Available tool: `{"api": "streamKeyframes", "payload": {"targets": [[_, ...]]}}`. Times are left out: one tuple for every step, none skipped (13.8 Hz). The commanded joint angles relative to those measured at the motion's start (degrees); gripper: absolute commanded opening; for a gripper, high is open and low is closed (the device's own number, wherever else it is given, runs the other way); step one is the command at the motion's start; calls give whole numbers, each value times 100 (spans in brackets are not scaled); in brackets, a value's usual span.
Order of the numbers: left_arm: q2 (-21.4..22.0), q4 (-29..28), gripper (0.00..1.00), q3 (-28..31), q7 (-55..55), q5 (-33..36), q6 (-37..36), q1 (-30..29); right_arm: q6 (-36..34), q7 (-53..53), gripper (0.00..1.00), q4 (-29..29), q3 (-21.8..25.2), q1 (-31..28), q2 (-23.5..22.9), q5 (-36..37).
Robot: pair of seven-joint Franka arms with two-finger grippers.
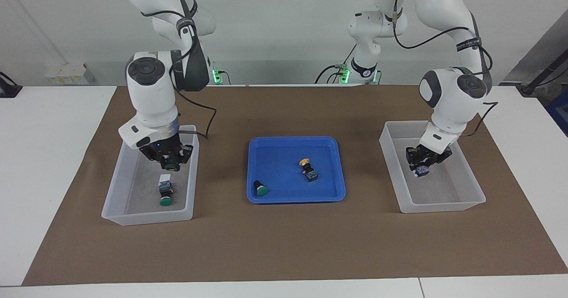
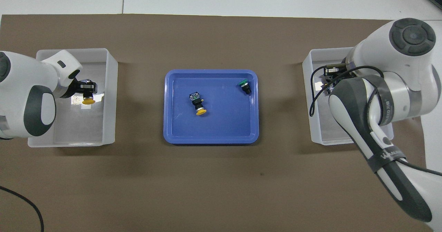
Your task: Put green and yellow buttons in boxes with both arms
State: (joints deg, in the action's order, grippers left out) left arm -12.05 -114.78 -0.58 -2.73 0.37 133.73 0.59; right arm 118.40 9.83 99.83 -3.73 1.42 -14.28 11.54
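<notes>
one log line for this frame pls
left gripper: shut on yellow button, over box | right gripper: shut on a button, over other box | blue tray: green button, second yellow button
</notes>
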Motion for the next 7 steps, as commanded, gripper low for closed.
{"api": "streamKeyframes", "payload": {"targets": [[71,-325,0,-30,-306,-46,329,-77,813,-744,0,667,-66,-370,127,-108],[63,-361,0,-30,-377,-46,356,-112,1130,-807,0,852,-66,-431,118,-108],[54,-370,0,-30,-387,-46,364,-121,1394,-877,0,976,-66,-519,75,-108],[45,-370,0,-30,-387,-46,365,-121,1623,-999,0,1047,-66,-581,-30,-108],[45,-370,7,-30,-387,-46,356,-121,1895,-1122,0,1082,-66,-651,-136,-108],[45,-370,21,-30,-387,-46,356,-121,2184,-1228,0,1083,-66,-747,-267,-108],[36,-370,45,-30,-387,-46,356,-121,2396,-1255,0,1083,-66,-783,-364,-108]]}}
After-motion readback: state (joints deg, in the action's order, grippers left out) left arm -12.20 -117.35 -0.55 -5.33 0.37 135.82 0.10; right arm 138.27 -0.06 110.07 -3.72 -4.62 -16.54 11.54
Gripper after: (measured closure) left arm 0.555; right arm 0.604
